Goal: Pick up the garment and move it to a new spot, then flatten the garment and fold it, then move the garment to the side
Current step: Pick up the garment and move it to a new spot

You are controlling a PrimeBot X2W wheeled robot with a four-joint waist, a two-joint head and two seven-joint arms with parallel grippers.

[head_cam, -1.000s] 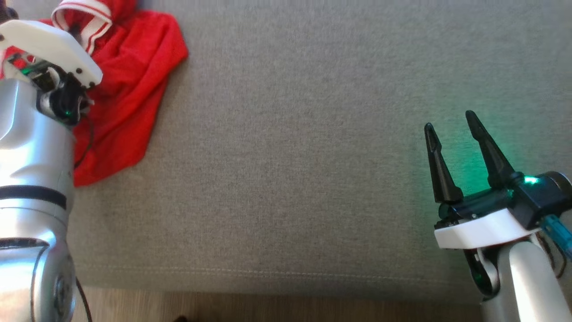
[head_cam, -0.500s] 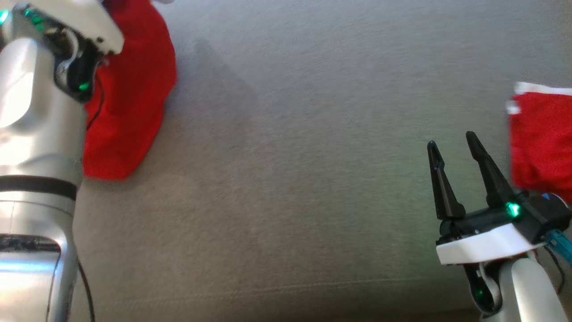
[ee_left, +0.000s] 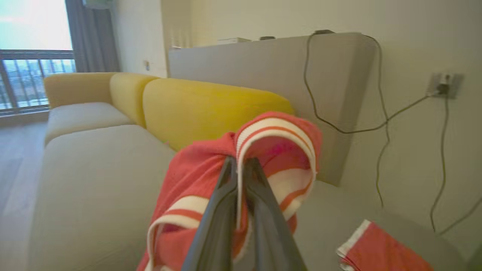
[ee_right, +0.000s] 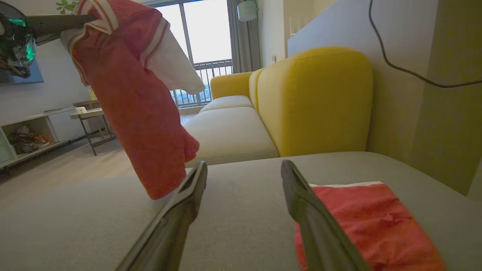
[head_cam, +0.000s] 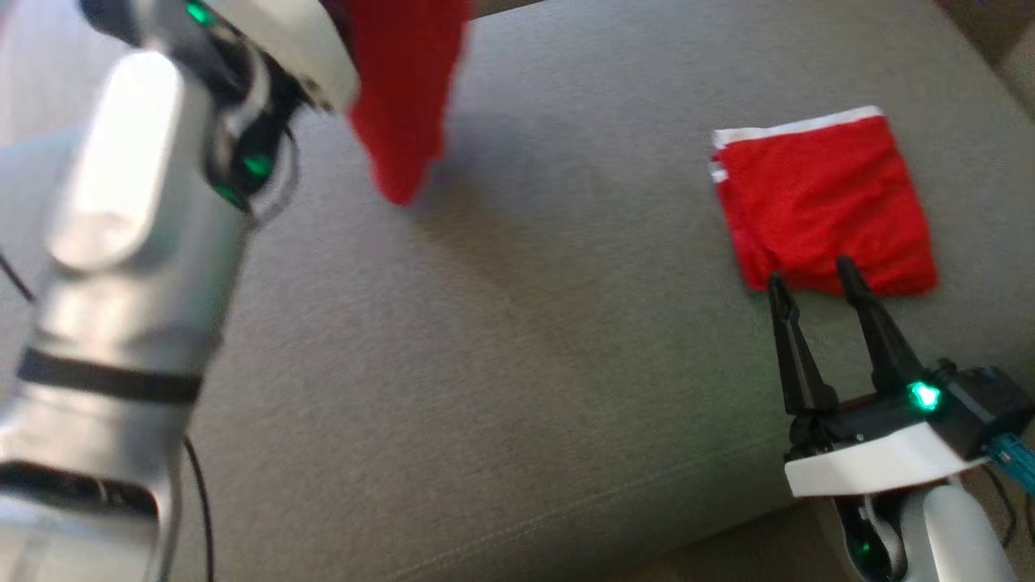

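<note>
The garment (head_cam: 404, 97) is red with white-striped trim. It hangs free above the grey sofa cushion (head_cam: 525, 364) at the upper left of the head view. My left gripper (ee_left: 241, 162) is shut on its striped trim, and the cloth drapes below the fingers (ee_right: 64, 20). In the right wrist view the garment (ee_right: 143, 113) dangles with its lower tip close to the cushion. My right gripper (head_cam: 804, 271) stands open and empty at the lower right, its tips (ee_right: 244, 165) just short of a folded red cloth.
A folded red cloth with a white edge (head_cam: 825, 202) lies flat on the cushion's right part. Yellow backrests (ee_right: 312, 101) stand behind. Cables (ee_left: 380, 124) run down the wall. The cushion's front edge (head_cam: 566, 517) runs along the bottom; a low table (ee_right: 90, 113) stands across the floor.
My left gripper has lifted the garment off the cushion, so it now hangs in the air. The head camera has swung right, bringing the folded red cloth into view. The right gripper stays open.
</note>
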